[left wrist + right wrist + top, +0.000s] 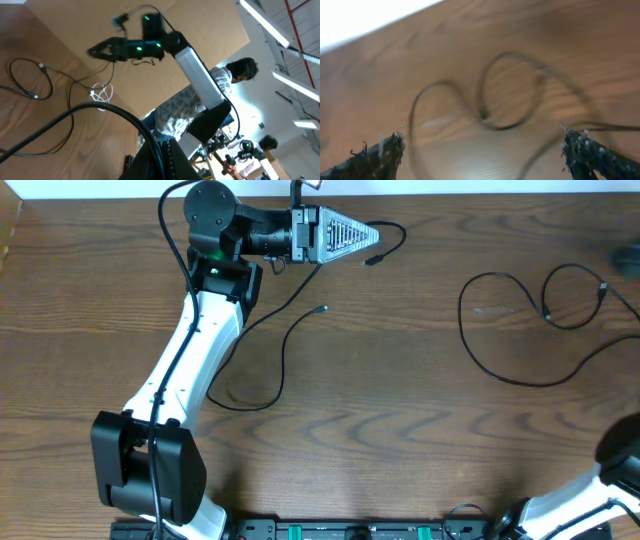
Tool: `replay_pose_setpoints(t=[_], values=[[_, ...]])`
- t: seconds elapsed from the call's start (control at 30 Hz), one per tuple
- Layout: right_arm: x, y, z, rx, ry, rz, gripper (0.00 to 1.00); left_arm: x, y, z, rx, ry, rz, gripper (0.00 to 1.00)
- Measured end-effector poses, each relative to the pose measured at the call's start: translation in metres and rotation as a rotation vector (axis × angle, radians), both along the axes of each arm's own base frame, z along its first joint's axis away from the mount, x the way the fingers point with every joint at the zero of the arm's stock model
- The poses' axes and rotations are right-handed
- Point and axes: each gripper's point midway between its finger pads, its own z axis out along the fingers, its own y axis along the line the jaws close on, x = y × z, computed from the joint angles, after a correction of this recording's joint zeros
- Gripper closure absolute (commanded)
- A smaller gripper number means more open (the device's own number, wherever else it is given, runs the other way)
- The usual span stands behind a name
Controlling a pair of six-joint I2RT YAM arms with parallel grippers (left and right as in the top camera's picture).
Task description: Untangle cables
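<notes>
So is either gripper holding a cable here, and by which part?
The right gripper is open and empty above black cable loops. The left gripper is seen side-on; a black cable runs by its tip, but a hold cannot be confirmed.

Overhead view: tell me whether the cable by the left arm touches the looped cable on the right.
Apart. The overhead view shows the left cable and the looped cable separated by a wide stretch of bare table.

Blurred black cable (482,116) loops on wooden table (570,40), claw (482,150) spread wide
</notes>
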Motion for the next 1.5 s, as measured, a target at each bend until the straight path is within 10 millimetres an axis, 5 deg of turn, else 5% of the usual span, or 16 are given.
replay_pose_setpoints(t=[0.13, 0.2, 0.23, 0.27, 0.37, 0.43, 0.53, 0.7, 0.8, 0.83, 1.0, 1.1, 1.5], values=[[0.011, 0.084, -0.024, -0.08, 0.115, 0.222, 0.01, -0.005, 0.0, -0.002, 0.01, -0.006, -0.027, 0.92], [0.013, 0.117, -0.032, -0.109, 0.147, 0.308, 0.12, -0.006, 0.001, -0.002, 0.014, -0.007, -0.036, 0.92], [0.013, 0.135, -0.036, -0.121, 0.162, 0.353, 0.33, -0.007, 0.001, -0.003, 0.016, -0.007, -0.039, 0.92], [0.012, 0.144, -0.038, -0.123, 0.171, 0.371, 0.4, -0.007, 0.001, -0.003, 0.016, -0.007, -0.04, 0.92], [0.006, 0.181, -0.052, -0.141, 0.22, 0.458, 0.38, -0.007, 0.001, -0.003, 0.014, -0.04, -0.041, 0.92], [-0.005, 0.203, -0.066, -0.155, 0.275, 0.51, 0.51, -0.006, 0.003, -0.003, 0.009, -0.088, -0.035, 0.92], [-0.019, 0.218, -0.085, -0.173, 0.342, 0.544, 0.58, 0.0, 0.01, -0.005, 0.008, -0.12, -0.011, 0.91], [-0.048, 0.253, -0.126, -0.181, 0.448, 0.63, 0.59, 0.01, 0.015, -0.021, 0.032, -0.07, 0.013, 0.87], [-0.054, 0.266, -0.136, -0.188, 0.462, 0.649, 0.62, 0.016, 0.016, -0.048, 0.07, 0.01, 0.038, 0.72], [-0.058, 0.27, -0.14, -0.187, 0.474, 0.654, 0.7, 0.02, 0.017, -0.061, 0.094, 0.051, 0.066, 0.67], [-0.06, 0.277, -0.149, -0.188, 0.476, 0.656, 0.75, 0.026, 0.032, -0.113, 0.207, 0.123, 0.163, 0.62], [-0.06, 0.279, -0.157, -0.185, 0.472, 0.645, 0.85, 0.029, 0.034, -0.119, 0.229, 0.036, 0.181, 0.58], [-0.066, 0.274, -0.201, -0.194, 0.462, 0.607, 0.9, 0.034, 0.035, -0.125, 0.257, -0.059, 0.209, 0.54]])
